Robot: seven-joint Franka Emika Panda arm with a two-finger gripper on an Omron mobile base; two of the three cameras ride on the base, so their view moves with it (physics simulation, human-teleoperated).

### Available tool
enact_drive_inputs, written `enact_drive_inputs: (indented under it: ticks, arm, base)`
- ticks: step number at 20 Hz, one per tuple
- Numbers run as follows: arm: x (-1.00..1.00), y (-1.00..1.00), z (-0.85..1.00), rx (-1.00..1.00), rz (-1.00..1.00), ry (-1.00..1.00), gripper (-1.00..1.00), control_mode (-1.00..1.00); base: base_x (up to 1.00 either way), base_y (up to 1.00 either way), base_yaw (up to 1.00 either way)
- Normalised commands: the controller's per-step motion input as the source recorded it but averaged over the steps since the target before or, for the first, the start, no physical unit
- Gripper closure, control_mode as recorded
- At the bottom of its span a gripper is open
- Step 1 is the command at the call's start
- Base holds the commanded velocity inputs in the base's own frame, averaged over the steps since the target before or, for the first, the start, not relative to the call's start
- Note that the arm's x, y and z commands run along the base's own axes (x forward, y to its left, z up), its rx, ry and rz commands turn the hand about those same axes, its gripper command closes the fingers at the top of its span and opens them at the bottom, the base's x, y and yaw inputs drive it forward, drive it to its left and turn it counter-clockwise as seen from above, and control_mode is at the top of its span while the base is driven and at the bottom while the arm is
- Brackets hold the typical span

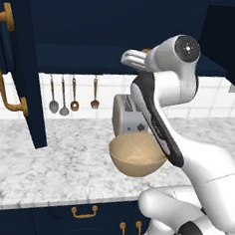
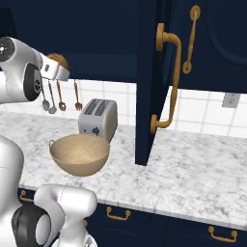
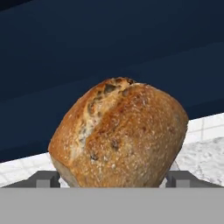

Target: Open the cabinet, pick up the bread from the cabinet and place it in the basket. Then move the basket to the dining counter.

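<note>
The bread (image 3: pixel 120 135), a crusty golden-brown roll, is held in my hand in front of the open navy cabinet (image 2: pixel 149 96). My gripper (image 3: pixel 114 179) is closed, one fingertip at each side of the roll. From the base, the gripper (image 2: pixel 59 67) is raised in front of the cabinet (image 1: pixel 27 82), with the bread (image 2: pixel 59 60) at its tip. The tan woven basket (image 1: pixel 136 153) stands on the marble counter below the arm, also seen as the basket (image 2: pixel 79 152) in front of the toaster. The dining counter is out of view.
A silver toaster (image 2: pixel 99 118) stands behind the basket. Utensils (image 1: pixel 73 96) hang on the tiled wall. The open cabinet door (image 2: pixel 166 82) with its long brass handle juts out over the counter on the right, another door (image 1: pixel 12 81) on the left.
</note>
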Motion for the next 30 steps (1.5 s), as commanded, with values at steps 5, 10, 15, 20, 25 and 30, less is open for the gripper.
enact_drive_inputs:
  ticks: [5,10,15,20,25,30]
  arm:
    - [-1.00,-0.21,-0.55,-0.14,0.09,0.36,1.00,-1.00]
    - [-0.06,-0.07,-1.00,-0.11,0.03,0.12,1.00,-1.00]
    - [1.00,-0.17,-1.00,0.00,0.14,0.00,1.00,-1.00]
    - [0.76,-0.16,-1.00,0.00,0.17,0.07,1.00,-1.00]
    - [-0.33,-0.04,-1.00,0.00,0.04,0.26,1.00,-1.00]
    - [0.50,-0.03,-0.94,0.01,0.00,0.44,1.00,-1.00]
  base:
    - [0.00,0.00,0.00]
    - [0.00,0.00,0.00]
    - [0.00,0.00,0.00]
    - [0.00,0.00,0.00]
    - [0.00,0.00,0.00]
    - [0.00,0.00,0.00]
